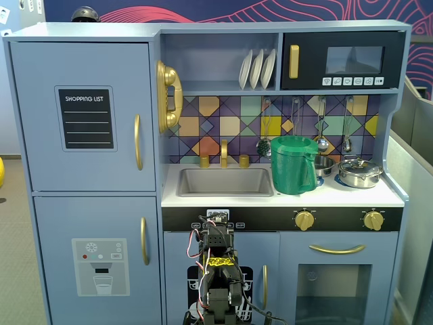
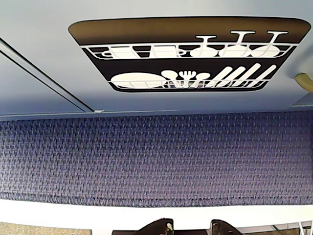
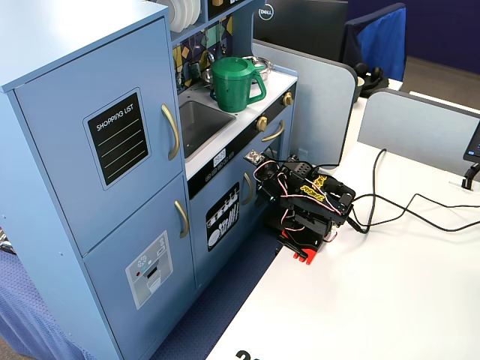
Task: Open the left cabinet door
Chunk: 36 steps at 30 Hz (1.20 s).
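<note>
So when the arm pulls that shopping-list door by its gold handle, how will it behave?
The left cabinet door looks like a stiff flat panel, so it should probably swing rather than flex. Its curved gold handle looks smooth and glossy, so the fingers may slip along it. The handle sits at the door's right edge in a fixed view, so it likely hinges left.

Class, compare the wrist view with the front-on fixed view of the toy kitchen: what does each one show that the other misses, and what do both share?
Only the wrist view shows the blue carpet and the gripper tips at its bottom edge.

Only the front-on fixed view shows the left cabinet door, closed, with its gold handle, plus the green pitcher beside the sink.

Both show the small door with the dish graphic, which the arm partly covers in the fixed view.
</note>
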Each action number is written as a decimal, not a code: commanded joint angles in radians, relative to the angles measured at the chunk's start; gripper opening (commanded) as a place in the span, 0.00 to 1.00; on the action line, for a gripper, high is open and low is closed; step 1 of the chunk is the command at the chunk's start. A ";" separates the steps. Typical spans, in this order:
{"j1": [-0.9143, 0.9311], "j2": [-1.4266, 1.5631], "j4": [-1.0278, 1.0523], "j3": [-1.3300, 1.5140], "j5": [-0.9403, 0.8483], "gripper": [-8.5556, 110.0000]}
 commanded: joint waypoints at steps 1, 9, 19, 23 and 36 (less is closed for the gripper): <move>0.048 -0.005 0.172 0.003 0.107 0.08; 0.048 -0.005 0.164 0.003 0.164 0.08; 0.104 -0.006 -0.026 -0.011 0.086 0.09; 0.121 -0.006 -0.158 -0.061 0.002 0.09; -0.149 -0.012 -0.408 -0.388 -0.055 0.11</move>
